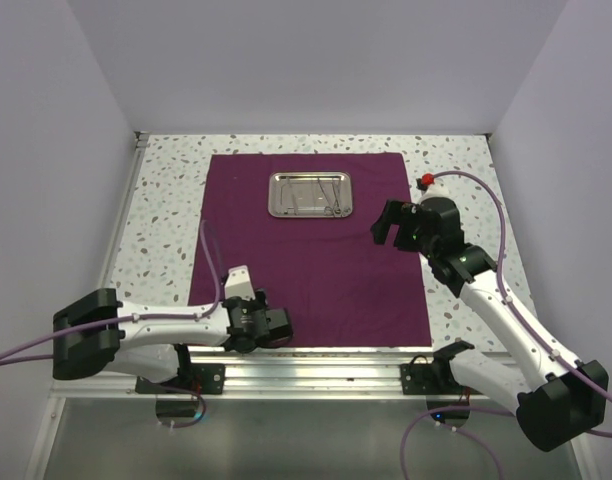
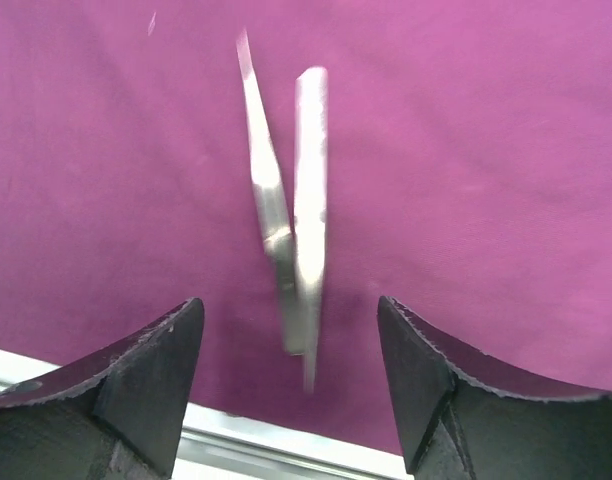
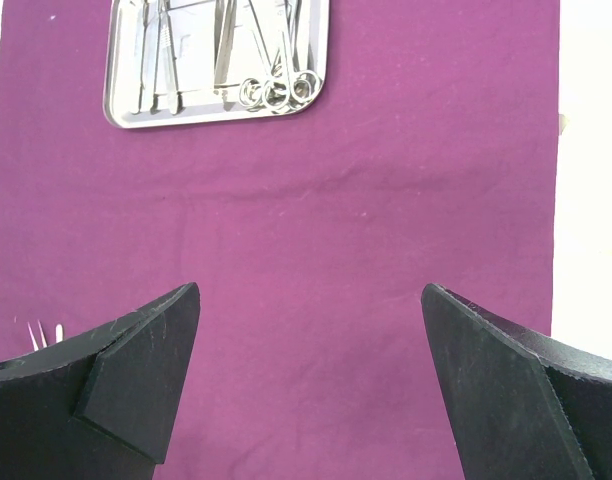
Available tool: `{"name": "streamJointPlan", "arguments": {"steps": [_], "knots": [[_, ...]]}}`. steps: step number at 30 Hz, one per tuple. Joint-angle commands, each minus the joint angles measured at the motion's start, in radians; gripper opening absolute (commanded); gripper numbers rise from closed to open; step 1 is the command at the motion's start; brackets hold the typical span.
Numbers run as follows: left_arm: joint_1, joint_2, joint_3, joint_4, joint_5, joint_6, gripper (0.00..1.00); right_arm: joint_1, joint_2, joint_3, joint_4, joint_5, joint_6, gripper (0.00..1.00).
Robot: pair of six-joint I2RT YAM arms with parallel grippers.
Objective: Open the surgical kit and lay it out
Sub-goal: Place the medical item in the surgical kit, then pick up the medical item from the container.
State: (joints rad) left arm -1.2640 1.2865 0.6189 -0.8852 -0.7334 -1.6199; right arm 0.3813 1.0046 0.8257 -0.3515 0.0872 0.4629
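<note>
Hovering low over the near edge of the maroon cloth wrap (image 2: pixel 486 150), the left gripper (image 2: pixel 288 310) had its jaws well apart and gripped nothing. Slim steel tweezers (image 2: pixel 311 180) lay on the cloth in the gap between its fingers, touching neither, tips pointing away from it. Farther out, the right gripper (image 3: pixel 311 290) hung above the cloth with its jaws spread wide, empty. Ahead of it and to its left, the steel tray (image 3: pixel 201 105) sat on the cloth, holding ring-handled instruments (image 3: pixel 276 92) beside other slim tools.
</note>
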Motion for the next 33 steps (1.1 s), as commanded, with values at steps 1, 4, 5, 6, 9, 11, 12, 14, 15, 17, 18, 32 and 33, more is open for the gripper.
{"name": "streamJointPlan", "arguments": {"steps": [1, 4, 5, 6, 9, 11, 12, 14, 15, 17, 18, 32, 33], "knots": [[-0.006, -0.015, 0.1, -0.05, -0.133, 0.015, 0.75, 0.007, -0.027, -0.005, 0.009, 0.008, 0.0, 0.96], [-0.002, 0.036, 0.227, -0.063, -0.259, 0.107, 0.78, 0.005, -0.029, -0.007, 0.009, 0.005, 0.0, 0.96], [0.008, 0.072, 0.304, -0.064, -0.288, 0.155, 0.78, 0.005, -0.029, -0.007, 0.009, 0.005, 0.0, 0.96], [0.014, 0.091, 0.342, -0.064, -0.34, 0.175, 0.8, 0.007, -0.031, -0.007, 0.009, 0.003, 0.0, 0.96], [0.069, 0.154, 0.467, 0.021, -0.405, 0.328, 0.81, 0.005, -0.031, -0.013, 0.012, -0.001, 0.002, 0.96], [0.156, 0.172, 0.495, 0.271, -0.38, 0.609, 0.81, 0.007, -0.032, -0.013, 0.014, -0.006, 0.002, 0.96], [0.191, 0.172, 0.487, 0.389, -0.292, 0.723, 0.8, 0.005, -0.032, -0.014, 0.013, -0.007, 0.0, 0.96], [0.3, 0.174, 0.434, 0.734, -0.172, 0.991, 0.79, 0.005, -0.032, -0.014, 0.014, -0.01, 0.0, 0.96], [0.337, 0.186, 0.429, 0.809, -0.046, 1.047, 0.79, 0.005, -0.032, -0.014, 0.011, -0.009, 0.002, 0.96], [0.432, 0.268, 0.477, 0.941, 0.059, 1.153, 0.8, 0.005, -0.034, -0.014, 0.014, -0.012, 0.0, 0.96], [0.458, 0.31, 0.517, 0.948, 0.142, 1.178, 0.81, 0.007, -0.035, -0.014, 0.013, -0.012, 0.0, 0.96], [0.65, 0.904, 1.114, 0.796, 0.36, 1.278, 0.77, 0.008, -0.029, -0.014, 0.029, -0.069, -0.007, 0.97], [0.655, 0.912, 1.113, 0.799, 0.37, 1.275, 0.77, 0.007, -0.024, -0.013, 0.026, -0.069, -0.006, 0.97]]}}
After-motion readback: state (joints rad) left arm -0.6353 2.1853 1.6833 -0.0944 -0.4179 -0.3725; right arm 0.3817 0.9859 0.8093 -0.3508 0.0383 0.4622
